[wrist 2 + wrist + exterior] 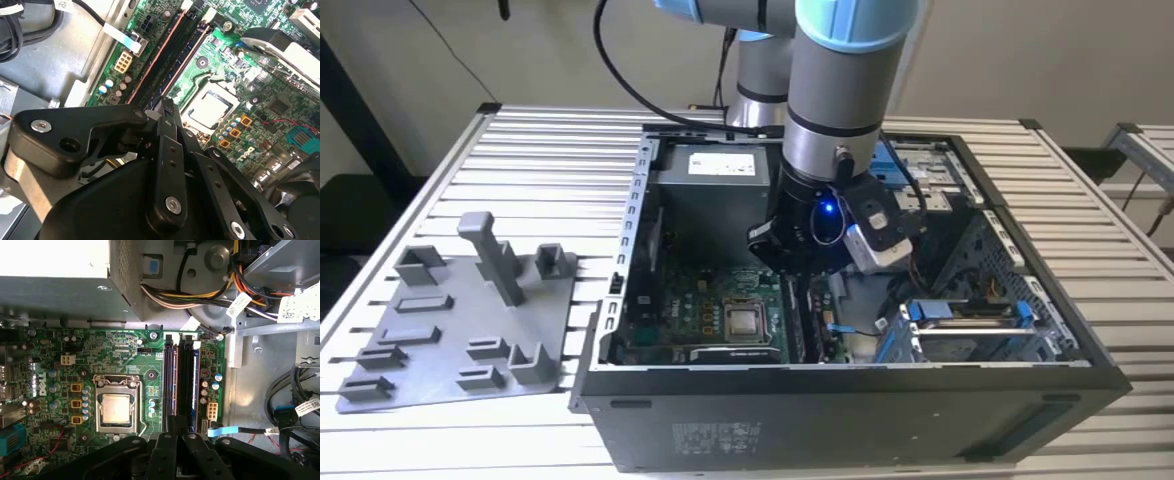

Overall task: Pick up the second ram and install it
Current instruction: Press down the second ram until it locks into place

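Gripper point(783, 266), jaws drawn narrow, hangs inside the open computer case point(1067, 345) over the memory slots. The second ram point(170, 385) appears to stand in the slot nearer the processor point(116, 407); whether it is pinched cannot be told. Judged step: seating, calling for a straight downward press. In the exterior view, the power supply point(720, 165) crowds 11 o'clock and the drive cage point(974, 325) 4 o'clock.

Grey fixture plate point(460, 330) lies beside the open computer case point(854, 400)

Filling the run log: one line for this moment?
arm: inside case | claw: over RAM slots | CPU: seated | fixture plate: beside case
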Action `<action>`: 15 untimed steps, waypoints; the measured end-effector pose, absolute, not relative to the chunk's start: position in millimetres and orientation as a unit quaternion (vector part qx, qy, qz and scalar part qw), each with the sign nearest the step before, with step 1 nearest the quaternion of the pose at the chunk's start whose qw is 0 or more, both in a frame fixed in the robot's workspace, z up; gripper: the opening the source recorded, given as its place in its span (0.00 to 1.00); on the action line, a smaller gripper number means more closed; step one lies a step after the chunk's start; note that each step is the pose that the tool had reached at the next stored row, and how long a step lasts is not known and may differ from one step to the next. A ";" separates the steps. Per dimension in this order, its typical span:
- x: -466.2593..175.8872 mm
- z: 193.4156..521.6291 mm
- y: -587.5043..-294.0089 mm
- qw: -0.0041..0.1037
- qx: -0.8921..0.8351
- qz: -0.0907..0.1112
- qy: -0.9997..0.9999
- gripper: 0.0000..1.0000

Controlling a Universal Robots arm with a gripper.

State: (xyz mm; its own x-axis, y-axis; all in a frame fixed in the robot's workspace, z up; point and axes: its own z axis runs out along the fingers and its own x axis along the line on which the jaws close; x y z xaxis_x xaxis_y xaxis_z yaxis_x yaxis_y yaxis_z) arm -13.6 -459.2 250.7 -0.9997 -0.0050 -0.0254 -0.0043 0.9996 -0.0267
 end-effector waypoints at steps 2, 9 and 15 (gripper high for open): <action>-13.6 250.7 -459.2 0.013 -0.017 -0.013 1.000 0.11; -13.6 250.7 -459.2 0.014 -0.080 -0.012 0.997 0.11; -13.6 250.7 -459.2 0.014 -0.129 -0.012 0.991 0.11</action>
State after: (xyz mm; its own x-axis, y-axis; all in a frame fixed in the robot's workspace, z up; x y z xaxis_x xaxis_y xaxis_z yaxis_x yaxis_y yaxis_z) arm -13.6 -459.2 250.7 -0.9661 -0.2568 -0.0256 -0.2562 0.9663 -0.0266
